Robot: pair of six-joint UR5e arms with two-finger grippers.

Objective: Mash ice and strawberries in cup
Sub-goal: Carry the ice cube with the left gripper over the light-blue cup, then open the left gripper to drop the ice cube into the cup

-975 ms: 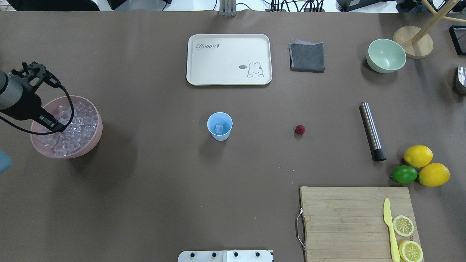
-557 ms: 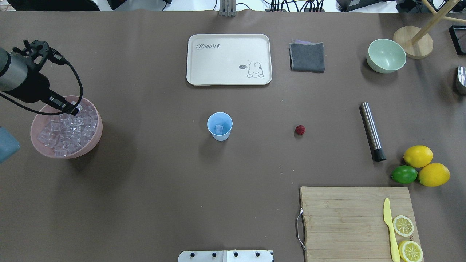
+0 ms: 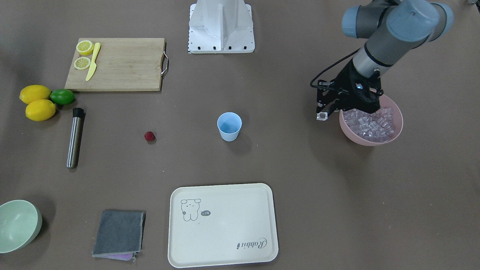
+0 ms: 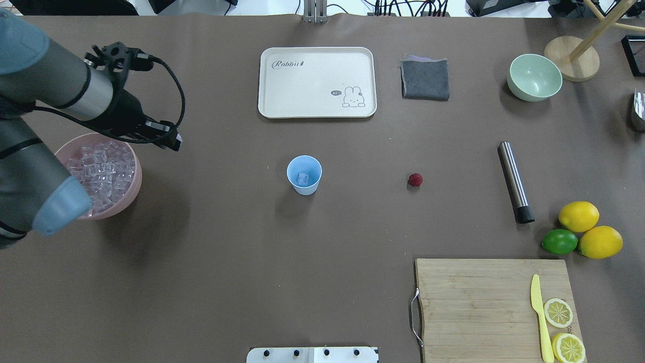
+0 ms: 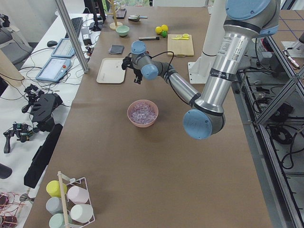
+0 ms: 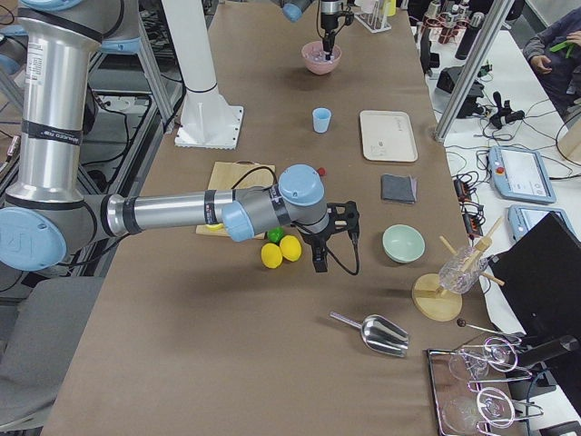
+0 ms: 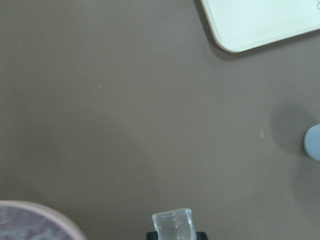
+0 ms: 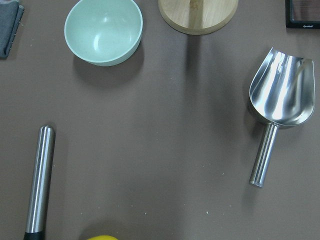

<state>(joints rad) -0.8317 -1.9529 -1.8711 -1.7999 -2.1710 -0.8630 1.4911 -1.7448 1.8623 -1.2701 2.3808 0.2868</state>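
Holding one cube point(image 7: 172, 225) between its two fingers, your left gripper point(image 3: 321, 114) is hanging over the bare table; it is just beside the bowl point(image 4: 137, 181) where the ice point(image 4: 103, 169) is heaped, and well apart from the cup point(image 4: 305, 190). One more cube is lying in the cup; the berry point(image 4: 415, 179) is sitting on the table beyond the cup, untouched. I am judging the cube as light, hard and slippery, so it is risking to shoot out; you are doing well to be pinching it at the middle, on flat faces. The berry is looking soft; you are needing a gentle grip on its sides. The right gripper point(image 6: 318, 266) is showing only in a side view; I cannot tell if it is open or closed.
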